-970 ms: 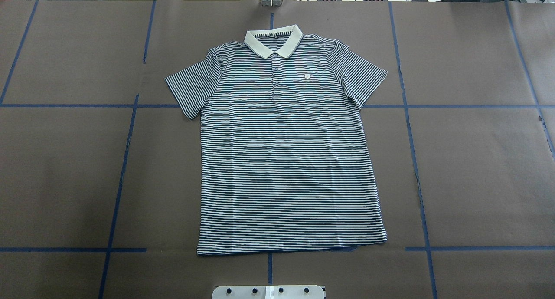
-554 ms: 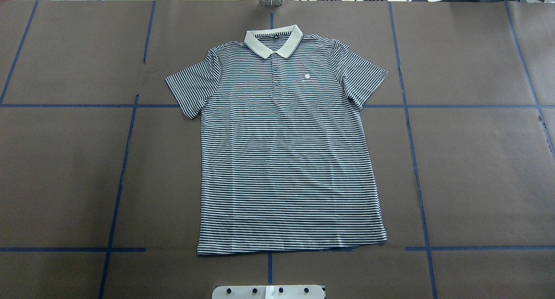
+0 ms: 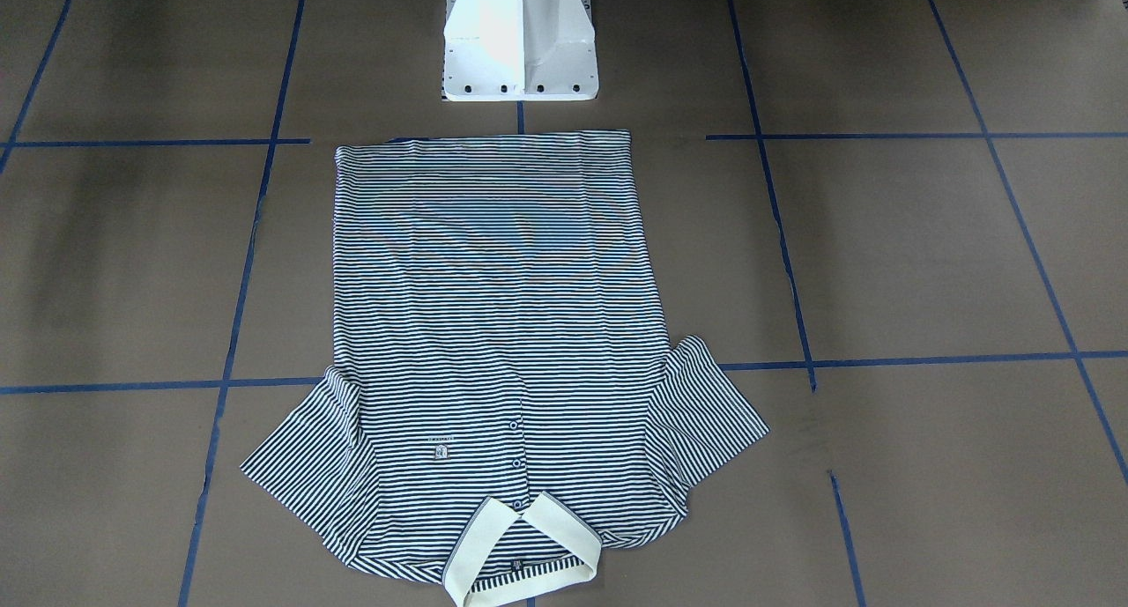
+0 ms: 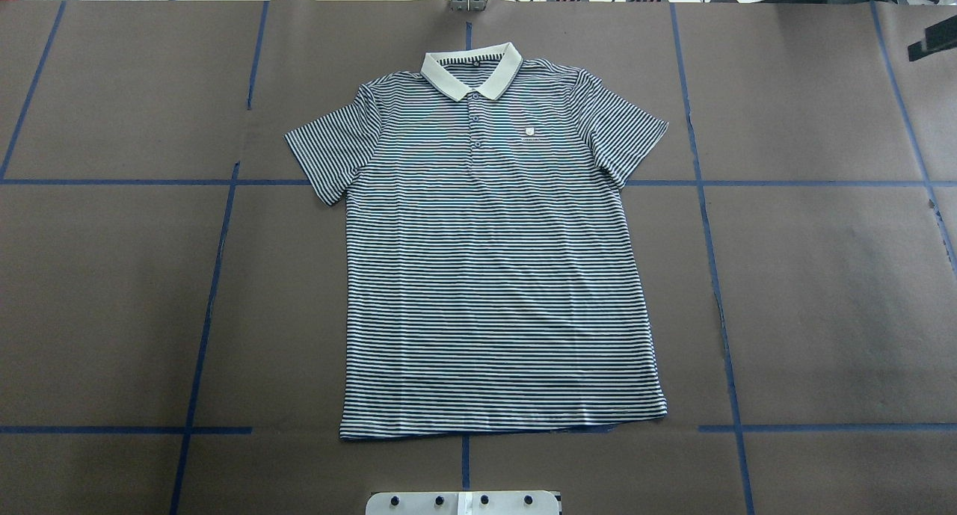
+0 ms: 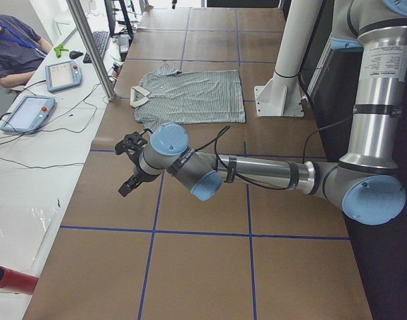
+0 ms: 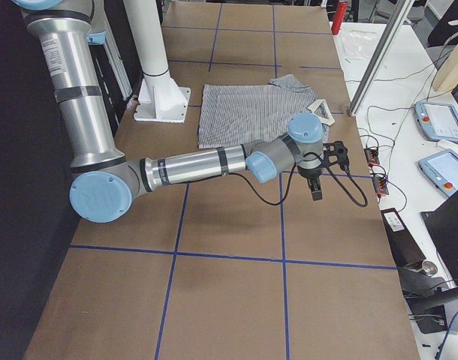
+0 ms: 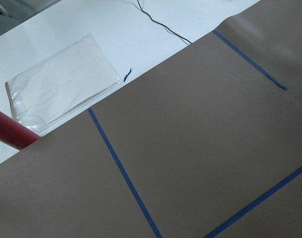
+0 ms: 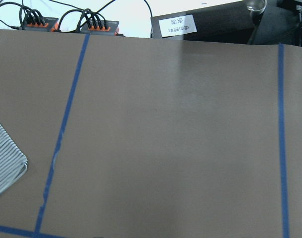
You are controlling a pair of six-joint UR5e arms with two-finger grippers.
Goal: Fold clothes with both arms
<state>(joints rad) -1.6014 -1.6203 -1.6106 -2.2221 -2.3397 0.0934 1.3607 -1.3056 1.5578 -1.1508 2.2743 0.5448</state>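
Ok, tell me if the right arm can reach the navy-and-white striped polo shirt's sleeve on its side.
Probably yes: the right tool hangs over bare brown paper beside the striped polo shirt, nothing between it and that sleeve.

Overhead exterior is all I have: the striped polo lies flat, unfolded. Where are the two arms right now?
Observer: The left arm is stretched high over bare paper; its end effector is clear of the polo.
Operator: And the right one?
Observer: The right arm reaches out likewise; its end effector hangs far to the right of the polo, off the cloth.
Operator: Anyone nearby?
Observer: A person sits opposite the robot.
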